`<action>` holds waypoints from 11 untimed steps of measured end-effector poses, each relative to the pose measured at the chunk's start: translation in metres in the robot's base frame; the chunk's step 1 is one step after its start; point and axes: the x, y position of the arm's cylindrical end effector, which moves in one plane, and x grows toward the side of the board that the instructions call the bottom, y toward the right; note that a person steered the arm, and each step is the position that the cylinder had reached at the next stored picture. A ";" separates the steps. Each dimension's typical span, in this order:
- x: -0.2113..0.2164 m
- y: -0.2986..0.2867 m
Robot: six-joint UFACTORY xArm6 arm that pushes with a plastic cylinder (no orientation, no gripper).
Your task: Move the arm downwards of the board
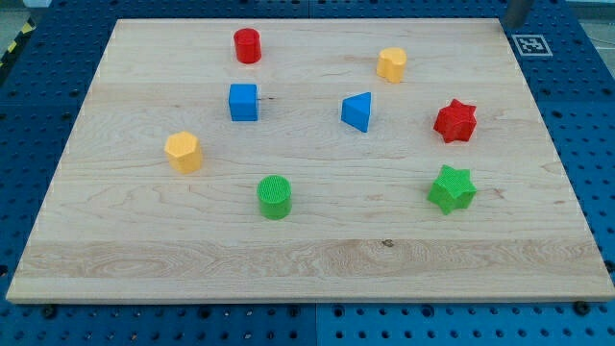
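A wooden board (317, 259) carries several blocks. A red cylinder (248, 45) stands at the top left of centre, with a blue cube (243, 102) below it. A yellow heart-shaped block (391, 64) is at the top right of centre. A blue triangular block (356, 111) is near the middle. A red star (455, 121) is at the right, with a green star (452, 188) below it. A yellow hexagonal block (183, 152) is at the left. A green cylinder (275, 197) is below centre. A short grey piece, probably my rod, shows at the view's top right edge; my tip (514, 25) is just off the board's top right corner, far from all blocks.
A black-and-white square marker (531, 44) lies beside the board's top right corner. The board rests on a blue perforated table (586, 115). A yellow-black striped strip (12, 43) shows at the top left edge.
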 end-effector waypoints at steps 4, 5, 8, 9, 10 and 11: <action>-0.012 -0.147; -0.012 -0.180; 0.018 -0.243; 0.043 -0.250; 0.066 -0.254; 0.090 -0.253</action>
